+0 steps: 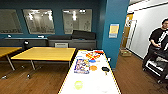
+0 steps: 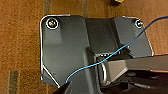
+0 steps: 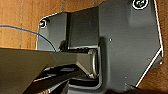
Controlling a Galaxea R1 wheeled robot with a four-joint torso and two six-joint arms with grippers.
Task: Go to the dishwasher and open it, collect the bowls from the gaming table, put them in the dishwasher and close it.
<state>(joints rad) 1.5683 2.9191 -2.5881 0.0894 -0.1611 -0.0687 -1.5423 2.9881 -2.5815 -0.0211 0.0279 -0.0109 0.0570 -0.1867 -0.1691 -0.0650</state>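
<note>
Gaming table (image 1: 100,85) extends ahead, white-topped, yellow-rimmed. On it: game box (image 1: 82,66), then pale yellow-green bowl (image 1: 78,85) nearest, orange bowl (image 1: 93,67) mid-table, black bowl (image 1: 105,69) beside it. Claw states: cannot tell, either arm

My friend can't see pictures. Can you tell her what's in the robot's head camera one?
A long white gaming table with a yellow rim holds a pale yellow-green bowl, an orange bowl, a black bowl and colourful game boxes. Yellow-wood tables stand left; a person stands right.
</note>
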